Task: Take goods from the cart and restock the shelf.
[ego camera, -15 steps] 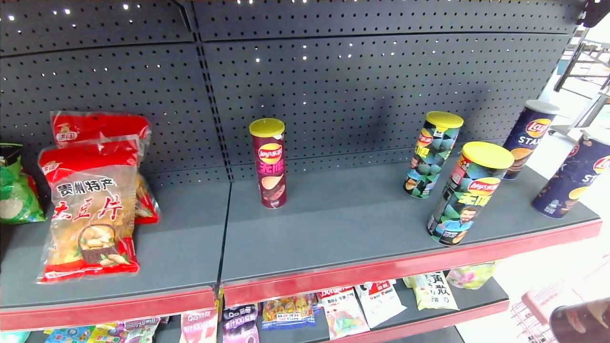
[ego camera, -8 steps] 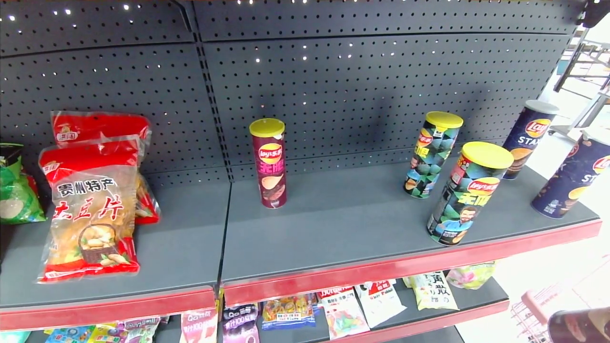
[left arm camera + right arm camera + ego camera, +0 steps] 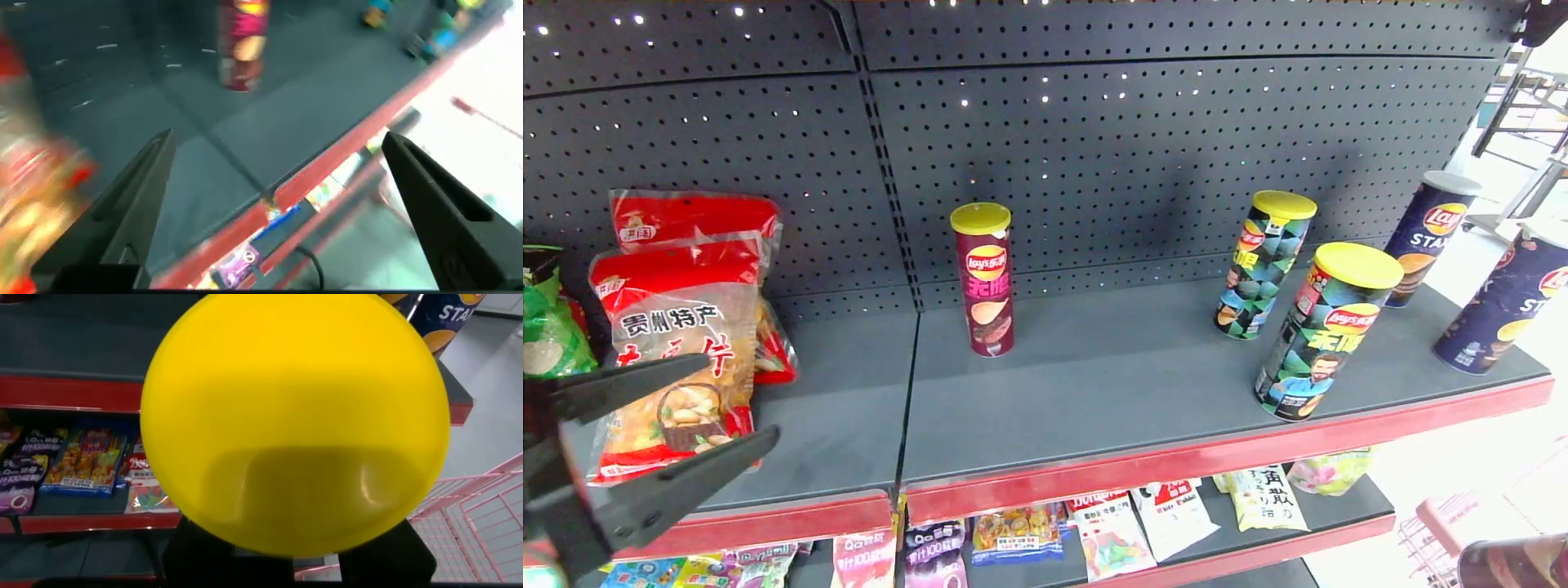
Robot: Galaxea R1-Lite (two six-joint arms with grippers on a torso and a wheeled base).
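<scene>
On the grey shelf (image 3: 1094, 384) a maroon chips can with a yellow lid (image 3: 984, 282) stands upright near the back; the left wrist view catches it (image 3: 243, 45) beyond the fingers. My left gripper (image 3: 742, 396) is open and empty, low on the left in front of the red snack bags (image 3: 678, 351); in its own view the left gripper (image 3: 278, 137) hangs over the shelf's red front edge. A second dark can (image 3: 1511, 563) lies at the lower right corner, its yellow lid (image 3: 294, 416) facing the wrist camera. My right gripper (image 3: 298, 559) is shut on it.
Two patterned cans (image 3: 1327, 331) and two dark blue cans (image 3: 1499, 306) stand on the shelf's right part. A green bag (image 3: 547, 327) sits far left. Lower shelves hold small packets (image 3: 1111, 531). A pink cart (image 3: 1429, 531) stands at the lower right, also pink cart wire (image 3: 482, 514).
My left gripper has risen into the head view at the lower left, open. The held can at the lower right has sunk slightly. The goods on the shelf have not moved.
</scene>
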